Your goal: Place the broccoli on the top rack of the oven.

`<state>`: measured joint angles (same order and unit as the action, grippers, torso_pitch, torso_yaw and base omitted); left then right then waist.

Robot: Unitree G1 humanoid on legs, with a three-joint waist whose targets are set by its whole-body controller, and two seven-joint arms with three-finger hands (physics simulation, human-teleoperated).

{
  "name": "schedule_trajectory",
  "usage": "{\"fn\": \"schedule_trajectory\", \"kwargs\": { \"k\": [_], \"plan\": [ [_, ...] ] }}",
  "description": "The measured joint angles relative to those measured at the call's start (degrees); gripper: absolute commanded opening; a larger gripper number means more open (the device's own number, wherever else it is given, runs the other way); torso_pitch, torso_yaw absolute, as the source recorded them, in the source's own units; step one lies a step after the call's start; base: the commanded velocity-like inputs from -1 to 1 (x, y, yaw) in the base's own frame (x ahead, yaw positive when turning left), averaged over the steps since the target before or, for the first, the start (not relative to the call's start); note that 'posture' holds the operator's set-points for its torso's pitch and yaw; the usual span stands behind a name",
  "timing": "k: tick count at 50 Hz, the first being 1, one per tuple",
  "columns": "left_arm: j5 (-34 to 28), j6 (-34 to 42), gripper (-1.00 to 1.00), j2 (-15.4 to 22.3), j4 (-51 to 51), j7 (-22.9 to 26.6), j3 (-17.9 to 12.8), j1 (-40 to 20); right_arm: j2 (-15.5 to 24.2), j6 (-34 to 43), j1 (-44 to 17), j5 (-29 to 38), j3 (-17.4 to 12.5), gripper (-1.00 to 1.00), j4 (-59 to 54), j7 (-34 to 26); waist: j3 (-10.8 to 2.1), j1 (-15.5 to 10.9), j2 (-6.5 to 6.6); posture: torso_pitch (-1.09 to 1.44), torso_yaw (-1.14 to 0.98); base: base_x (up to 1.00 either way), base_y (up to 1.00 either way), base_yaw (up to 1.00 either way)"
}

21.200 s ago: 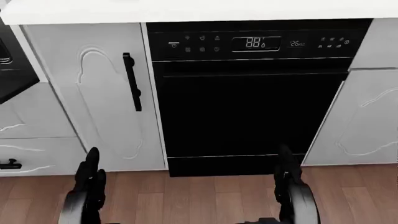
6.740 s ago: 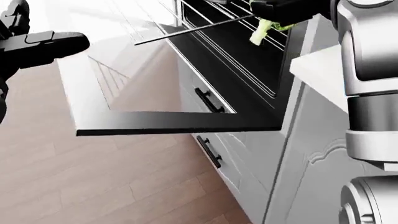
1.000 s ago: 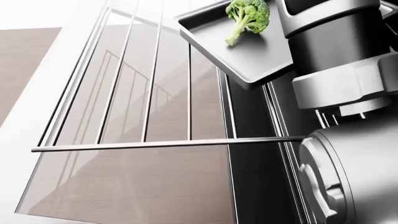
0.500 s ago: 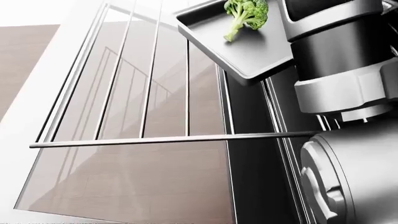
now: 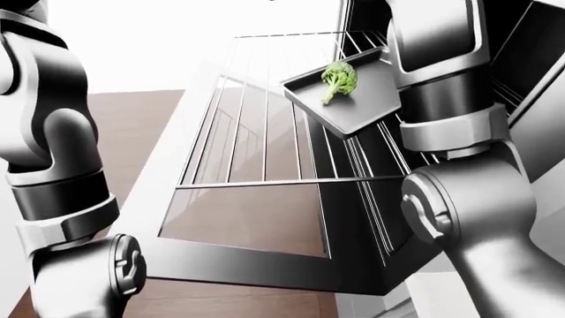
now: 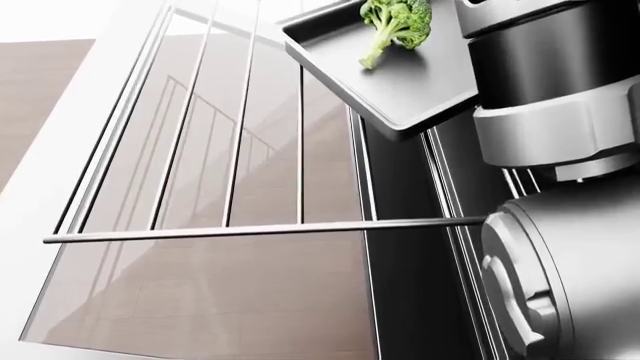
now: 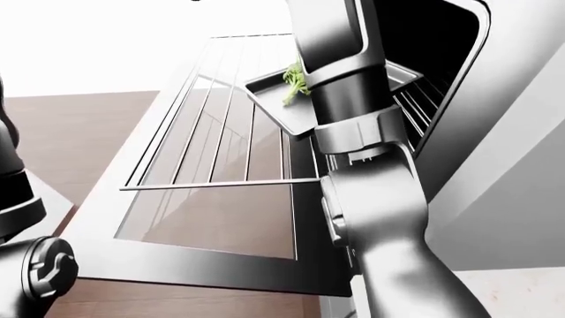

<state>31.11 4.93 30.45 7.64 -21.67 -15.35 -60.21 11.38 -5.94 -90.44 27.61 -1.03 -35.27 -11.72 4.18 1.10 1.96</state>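
Observation:
The broccoli (image 6: 397, 21) lies free on a grey tray (image 6: 410, 86) at the top of the head view, its stalk pointing down-left. The tray rests tilted on the pulled-out wire rack (image 6: 300, 150) of the open oven; it also shows in the left-eye view (image 5: 362, 109). My right arm (image 5: 442, 79) runs up the right side past the tray, and its hand is out of the picture. My left arm (image 5: 44, 132) stands at the left of the left-eye view, with its hand out of view too.
The open oven door (image 5: 256, 265) with its glass pane lies flat under the rack. The dark oven cavity (image 7: 424, 53) opens at the top right. Brown wood floor (image 6: 40, 90) shows at the left. A white cabinet side (image 7: 521, 165) stands at the right.
The broccoli, held by my right hand near the oven several seconds ago, now lies loose on the tray. Over the last second the view has shifted only slightly.

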Motion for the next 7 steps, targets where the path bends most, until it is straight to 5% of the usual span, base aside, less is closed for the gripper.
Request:
{"fn": "schedule_trajectory", "kwargs": {
  "k": [7],
  "plan": [
    [0.32,-0.78,1.00,0.22,0.42,-0.13,-0.15,-0.28,0.04,-0.15,-1.09,-0.32,-0.25,1.00,-0.07,0.21,0.07,0.05,0.08,0.00,0.00,0.00,0.00,0.00]
  ]
}}
